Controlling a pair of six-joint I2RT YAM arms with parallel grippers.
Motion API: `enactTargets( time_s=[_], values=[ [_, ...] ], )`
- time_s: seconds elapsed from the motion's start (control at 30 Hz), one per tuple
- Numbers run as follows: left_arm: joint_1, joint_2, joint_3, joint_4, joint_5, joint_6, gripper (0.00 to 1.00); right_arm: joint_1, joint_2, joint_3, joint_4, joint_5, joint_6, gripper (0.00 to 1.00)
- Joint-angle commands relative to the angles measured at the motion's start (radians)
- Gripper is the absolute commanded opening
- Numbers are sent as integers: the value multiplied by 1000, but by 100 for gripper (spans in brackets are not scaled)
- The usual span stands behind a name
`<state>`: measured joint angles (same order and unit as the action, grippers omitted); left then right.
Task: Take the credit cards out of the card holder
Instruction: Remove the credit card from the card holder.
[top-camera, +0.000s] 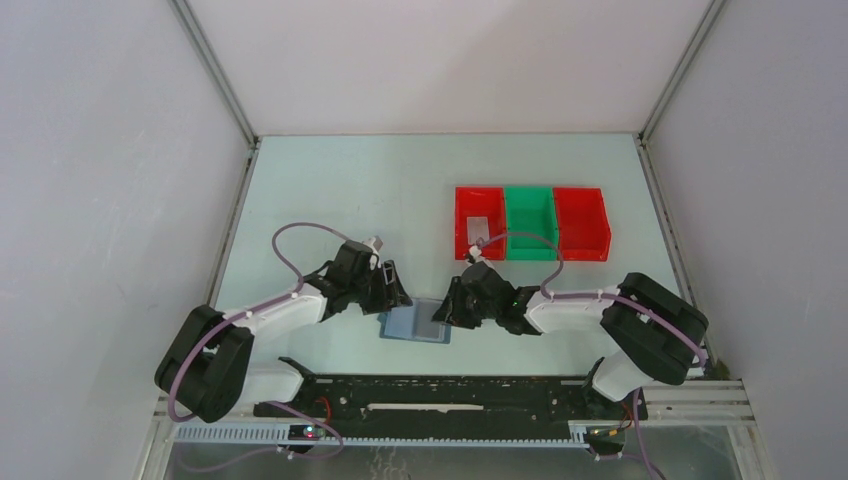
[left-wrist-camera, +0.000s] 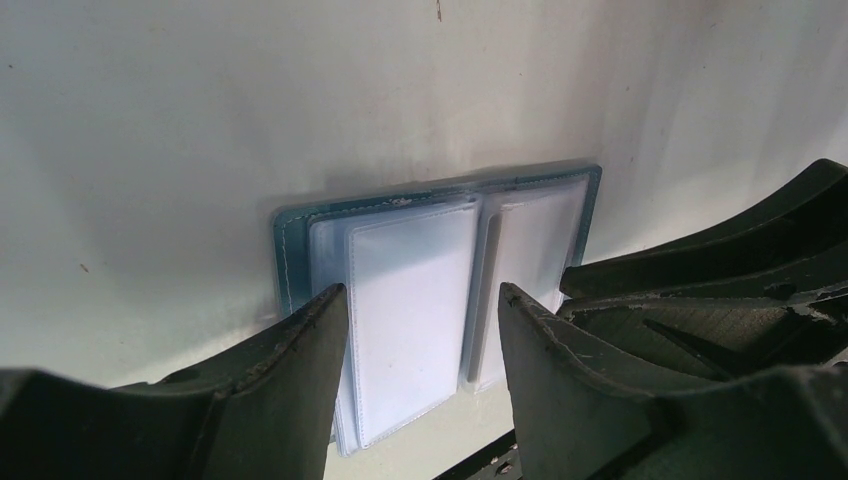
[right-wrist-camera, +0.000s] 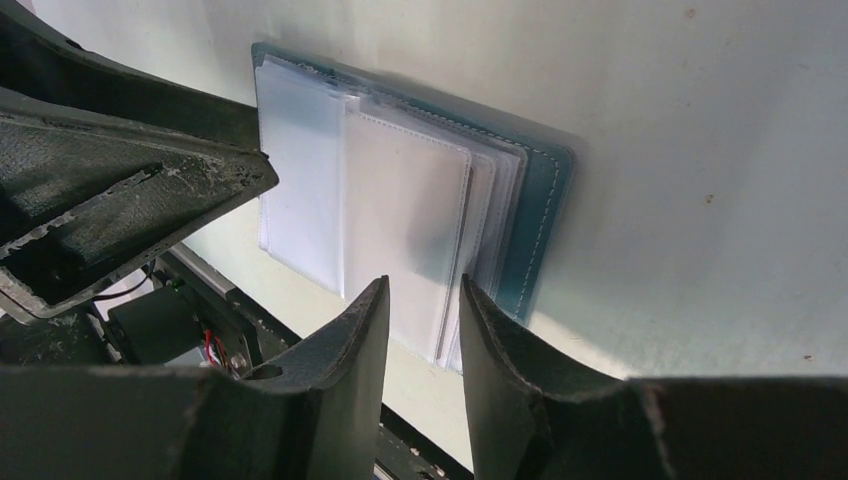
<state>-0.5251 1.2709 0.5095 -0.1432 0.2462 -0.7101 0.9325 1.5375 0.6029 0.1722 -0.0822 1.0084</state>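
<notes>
The card holder (top-camera: 414, 326) lies open and flat on the table, teal rim outside (right-wrist-camera: 538, 196), pale clear sleeves inside (left-wrist-camera: 415, 290). I cannot tell whether any sleeve holds a card. One grey credit card (top-camera: 478, 229) lies in the left red bin. My left gripper (top-camera: 398, 296) hovers at the holder's left end, open wide (left-wrist-camera: 422, 292), its jaws straddling one sleeve without touching it. Over the holder's right end my right gripper (top-camera: 446, 311) stands open by a narrow gap (right-wrist-camera: 424, 283), with nothing between the fingers. The two grippers face each other closely.
Three bins stand in a row at the back right: red (top-camera: 478, 212), green (top-camera: 529, 222), red (top-camera: 582, 222). The black base rail (top-camera: 440, 395) runs just in front of the holder. Grey walls close in both sides.
</notes>
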Motion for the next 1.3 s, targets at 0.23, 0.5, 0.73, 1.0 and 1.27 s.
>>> enactTargets(
  time_s=[0.23, 0.5, 0.73, 1.0, 1.27],
  values=[
    [-1, 8, -23, -7, 10, 0, 62, 21, 33, 80, 19, -45, -49, 40],
    [-1, -7, -18, -16, 15, 3, 62, 22, 53, 115, 24, -67, -61, 40],
    [25, -141, 78, -181, -16, 33, 64, 21, 73, 130, 72, -109, -61, 40],
    [110, -313, 191, -370, -59, 67, 66, 23, 154, 233, 76, -154, -82, 39],
    [114, -382, 190, -380, -40, 38, 67, 27, 229, 325, 29, -150, -102, 38]
  ],
)
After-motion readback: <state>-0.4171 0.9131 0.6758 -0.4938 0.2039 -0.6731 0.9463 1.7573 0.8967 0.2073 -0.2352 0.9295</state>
